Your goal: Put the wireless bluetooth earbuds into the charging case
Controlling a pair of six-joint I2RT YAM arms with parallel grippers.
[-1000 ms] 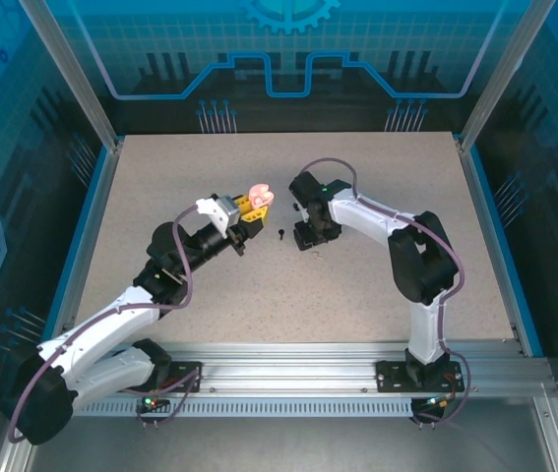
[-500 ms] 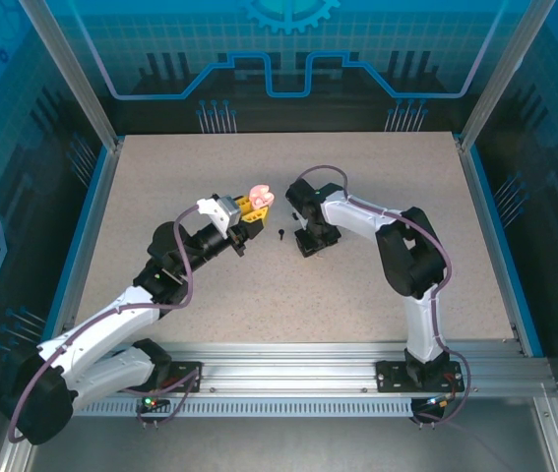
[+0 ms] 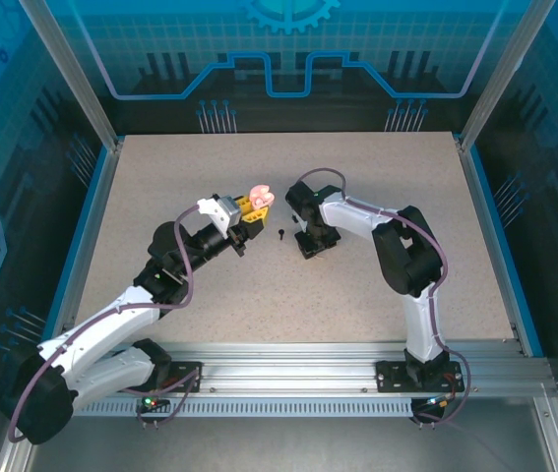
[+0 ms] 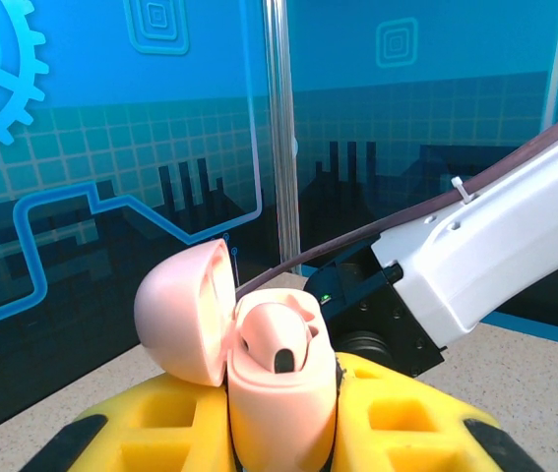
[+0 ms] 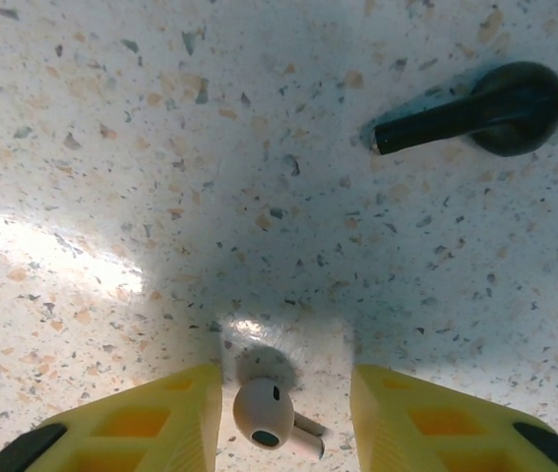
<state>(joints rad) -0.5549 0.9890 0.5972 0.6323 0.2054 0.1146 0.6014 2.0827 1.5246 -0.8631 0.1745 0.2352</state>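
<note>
Right arm's elbow has tucked in since a second ago and its jaws have narrowed. The right gripper [image 5: 285, 393] sits low on the tabletop [image 5: 111, 147], jaws open either side of a pale pink earbud [image 5: 262, 413]. A black earbud [image 5: 485, 113] lies nearby. The left gripper [image 3: 256, 204] jaws clamp the open pink charging case [image 4: 279, 393], held up in the air.

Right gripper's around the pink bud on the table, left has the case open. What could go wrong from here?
1. The pale pink earbud lies on its side, nearer one finger of the right gripper. Closing could spin it or squirt it out.
2. The left gripper clamps only the lower body of the open pink charging case, so pushing a bud in might tilt it.
3. The black earbud lies close by and could get knocked.
</note>
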